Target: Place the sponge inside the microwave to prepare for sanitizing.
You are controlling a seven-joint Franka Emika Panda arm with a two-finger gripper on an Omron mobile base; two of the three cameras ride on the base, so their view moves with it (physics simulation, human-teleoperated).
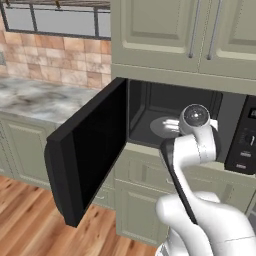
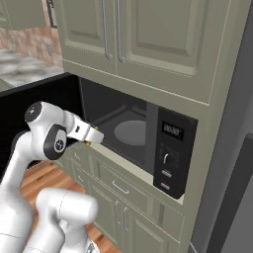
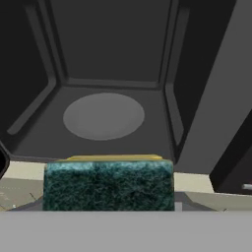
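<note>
Both jaws apparently clamping sponge [image 3: 108,184]

sponge [image 3: 108,184]: rough fibrous scrubby top, teal-green, thin smooth yellow foam edge behind it. microwave [image 1: 170,107]: matt dark grey inside, pretty flat looking; turntable [image 3: 103,116] lighter grey, smooth, no shine. microwave door [image 1: 90,150]: glossy black, plastic/glass look. control panel [image 2: 172,153]: glossy black too. cabinets [image 2: 143,39]: painted pale green-grey, satin, smooth; handles [image 2: 105,29] brushed metal. countertop [image 1: 40,97]: polished marble, grey veins. backsplash [image 1: 55,62]: matt terracotta tile. floor [image 1: 25,225]: shiny varnished wood planks.
</note>
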